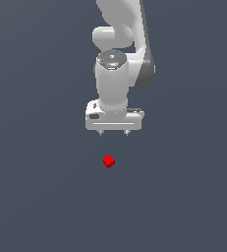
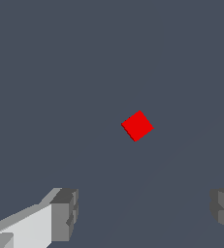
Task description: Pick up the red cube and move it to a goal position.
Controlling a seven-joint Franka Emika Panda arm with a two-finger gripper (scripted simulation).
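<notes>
The red cube (image 1: 109, 161) is a tiny bright-red block lying on the flat dark grey floor, turned at an angle to the gripper. My white gripper (image 1: 114, 133) hangs above and a little behind it in the exterior view, pointing straight down. Its two short fingertips (image 1: 101, 133) stand far apart, so it is open with nothing between them. In the wrist view the red cube (image 2: 137, 126) lies ahead of the gripper (image 2: 145, 213), well clear of both grey finger pads (image 2: 65, 213), neither of which touches it.
The dark grey floor (image 1: 36, 197) runs plain and even on all sides. The white arm (image 1: 120, 44) rises from the gripper toward the exterior view's top edge.
</notes>
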